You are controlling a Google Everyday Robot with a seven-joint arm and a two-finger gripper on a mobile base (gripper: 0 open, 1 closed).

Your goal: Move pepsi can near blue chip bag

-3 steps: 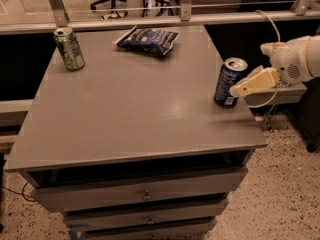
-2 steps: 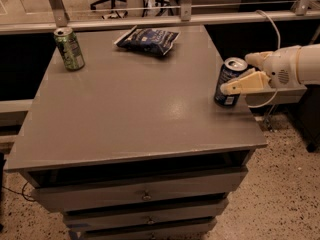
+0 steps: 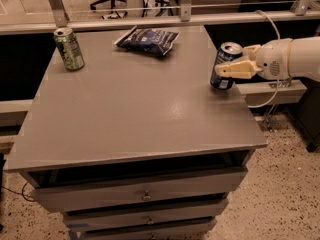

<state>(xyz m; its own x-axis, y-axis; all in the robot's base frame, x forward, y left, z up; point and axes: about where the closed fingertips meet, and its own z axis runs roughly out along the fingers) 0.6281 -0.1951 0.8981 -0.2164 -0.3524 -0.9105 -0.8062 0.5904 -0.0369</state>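
risk first: knocking the pepsi can [image 3: 226, 55] over or off the table [image 3: 140, 109], given its spot at the gripper [image 3: 231, 69], right by the table's right-hand edge. likely cause: a loose or off-centre hold on a smooth round wall, or a sideways start before any lift, dragging the base across the grey top. second risk: overshooting on arrival and shoving or crushing the blue chip bag [image 3: 147, 39], a light, crinkled thing apt to slide at the slightest push. third, lesser: sweeping too wide and reaching the green can [image 3: 69, 49], far beyond the bag from the gripper, at the opposite back corner.

now the gripper: reaching in from the right, level with the can's middle, cream front end laid across the can's near side, touching it or very nearly so. clamped on the can or merely placed around it: cannot tell, with the far side hidden behind the can. nothing else in contact. can upright, silver top showing, base seemingly on the table.

blue chip bag well apart from the gripper, off to its left and farther back, near the rail. judged stage: grasp at hand, carry not yet begun. next move best kept low and slow, leftward and back, ending just beside the bag rather than upon it.
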